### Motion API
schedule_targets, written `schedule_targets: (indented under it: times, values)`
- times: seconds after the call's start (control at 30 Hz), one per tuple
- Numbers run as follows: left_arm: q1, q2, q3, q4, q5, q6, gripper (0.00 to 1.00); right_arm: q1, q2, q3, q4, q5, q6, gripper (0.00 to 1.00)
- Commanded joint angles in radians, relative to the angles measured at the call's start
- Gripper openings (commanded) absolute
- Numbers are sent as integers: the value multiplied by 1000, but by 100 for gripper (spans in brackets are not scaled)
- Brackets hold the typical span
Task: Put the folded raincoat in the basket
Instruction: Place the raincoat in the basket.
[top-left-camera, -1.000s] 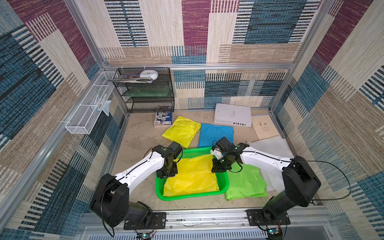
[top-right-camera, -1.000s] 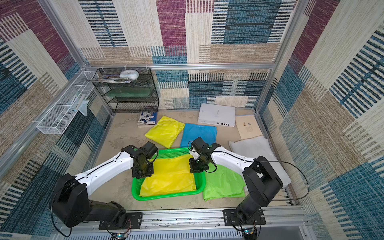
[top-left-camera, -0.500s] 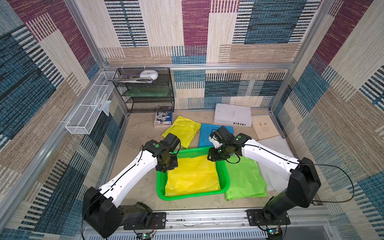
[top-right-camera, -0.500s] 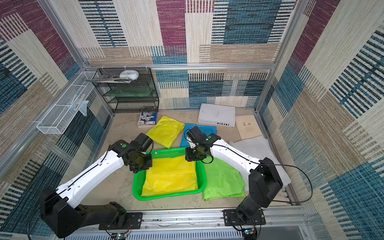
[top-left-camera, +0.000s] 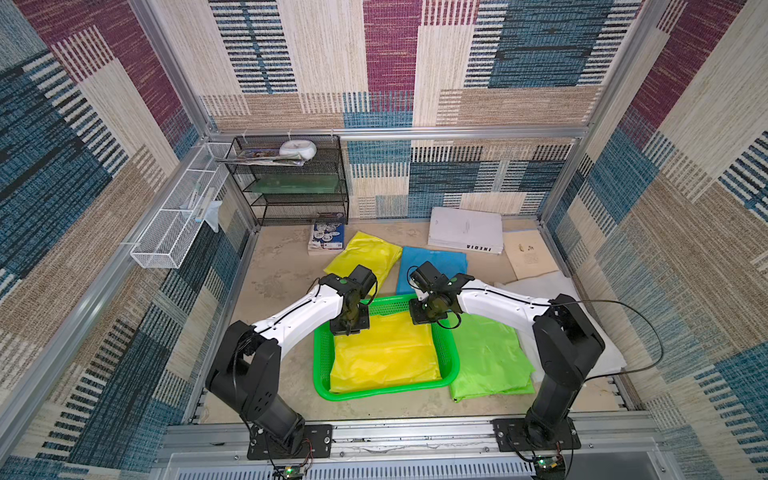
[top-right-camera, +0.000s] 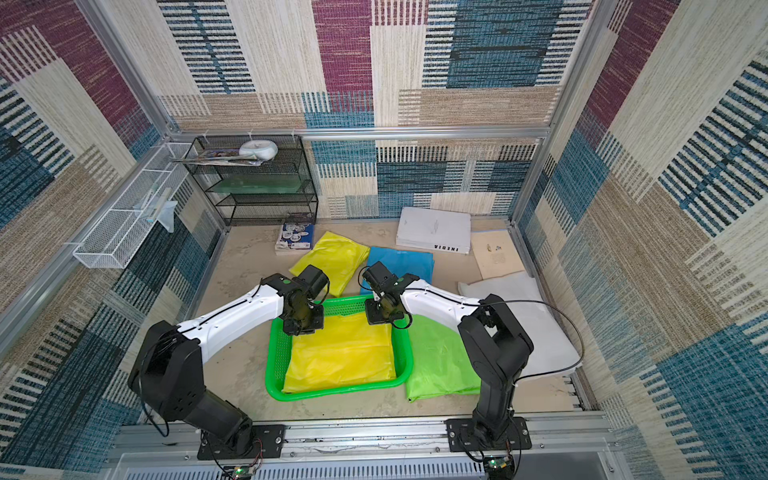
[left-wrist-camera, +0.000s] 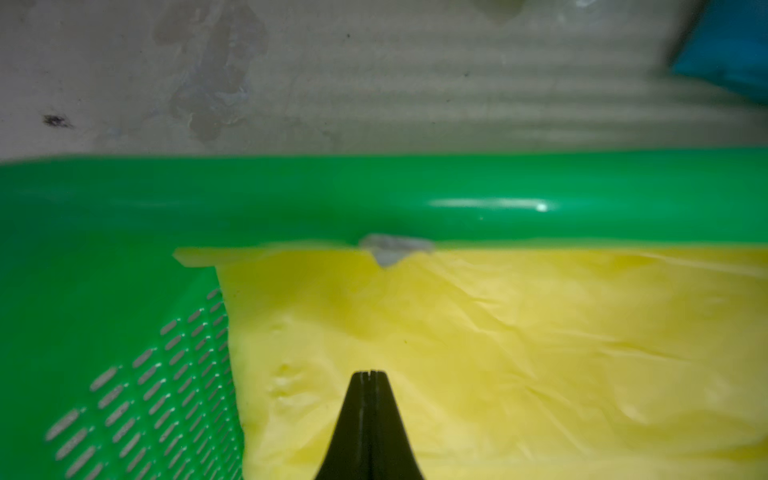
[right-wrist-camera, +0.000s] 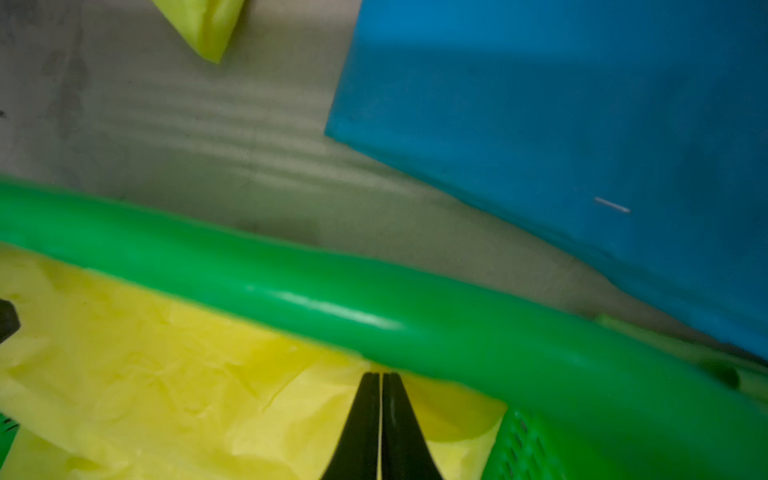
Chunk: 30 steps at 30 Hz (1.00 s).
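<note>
The folded raincoat (top-left-camera: 384, 353) (top-right-camera: 340, 353) is yellow and lies flat inside the bright green basket (top-left-camera: 374, 392) (top-right-camera: 332, 392) near the table's front. My left gripper (top-left-camera: 347, 328) (top-right-camera: 300, 328) hangs over the raincoat's far left corner, shut, with nothing showing between its fingers (left-wrist-camera: 369, 374). My right gripper (top-left-camera: 426, 318) (top-right-camera: 380, 318) hangs over the far right corner by the basket's far rim (right-wrist-camera: 332, 299), also shut with only a hairline slit (right-wrist-camera: 380, 374). The wrist views show the raincoat (left-wrist-camera: 498, 353) (right-wrist-camera: 145, 374) just inside the rim (left-wrist-camera: 374, 199).
Behind the basket lie another yellow folded coat (top-left-camera: 365, 257) and a blue one (top-left-camera: 436, 266); a light green one (top-left-camera: 486, 357) lies to its right, partly on white sheets (top-left-camera: 561, 291). A white book (top-left-camera: 465, 228), black mesh rack (top-left-camera: 295, 183) and white wire tray (top-left-camera: 174, 224) stand further off.
Both grippers have shut and shifted toward the basket's far rim. The raincoat still lies inside the basket.
</note>
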<state>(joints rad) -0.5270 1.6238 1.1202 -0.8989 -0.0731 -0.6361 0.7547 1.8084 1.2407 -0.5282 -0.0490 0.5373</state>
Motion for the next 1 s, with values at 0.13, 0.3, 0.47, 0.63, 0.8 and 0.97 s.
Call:
schedule_targets:
  times: [0.13,0.3,0.47,0.63,0.8,0.97]
  values:
    - [1,61,-22,-11,-150,9,0,5,9,-31,28,134,-2,12]
    - [1,-3,33,-66,-128,33,0,11,-109,-9,33,69,-60,15]
    - [-1,-148,20,-45,156,65,6,16,-207,-52,-23,-118,-62,17]
    - [-12,-251,-130,-18,262,10,0,44,-251,-164,4,-206,-18,15]
    - [-13,-248,-285,48,240,-28,0,48,-185,-196,-30,-148,-42,14]
    - [-13,-153,-277,6,190,-28,0,50,-143,-171,-107,-46,-48,15]
